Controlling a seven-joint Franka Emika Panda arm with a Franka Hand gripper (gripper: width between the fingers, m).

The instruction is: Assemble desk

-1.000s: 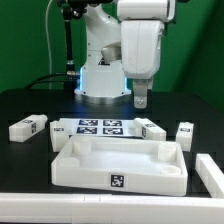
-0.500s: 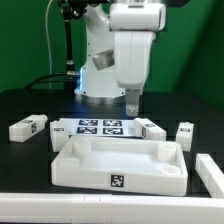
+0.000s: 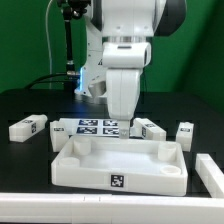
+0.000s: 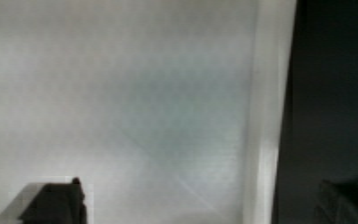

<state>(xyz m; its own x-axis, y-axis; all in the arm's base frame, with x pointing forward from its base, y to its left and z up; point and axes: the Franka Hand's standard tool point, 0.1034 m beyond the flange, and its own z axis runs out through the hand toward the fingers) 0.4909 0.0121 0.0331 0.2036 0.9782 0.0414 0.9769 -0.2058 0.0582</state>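
Note:
The white desk top (image 3: 118,163) lies rim up in the middle of the black table, with a tag on its front wall. Four white block legs lie loose around it: two at the exterior view's left (image 3: 28,127) and two at its right (image 3: 152,128) (image 3: 184,131). A white piece (image 3: 210,172) lies at the right edge. My gripper (image 3: 131,121) hangs low behind the desk top, mostly hidden by the arm's hand. In the wrist view the gripper (image 4: 202,205) is open and empty. Its dark fingertips (image 4: 51,203) stand wide apart, the left over a blurred white surface (image 4: 140,100), the right over the black table.
The marker board (image 3: 98,126) lies flat behind the desk top. The robot's base (image 3: 95,88) stands at the back with a blue light. A black pole (image 3: 66,45) rises at the back left.
The arm has swung forward and toward the exterior view's left. The gripper has dropped lower, close behind the desk top. The parts have not moved.

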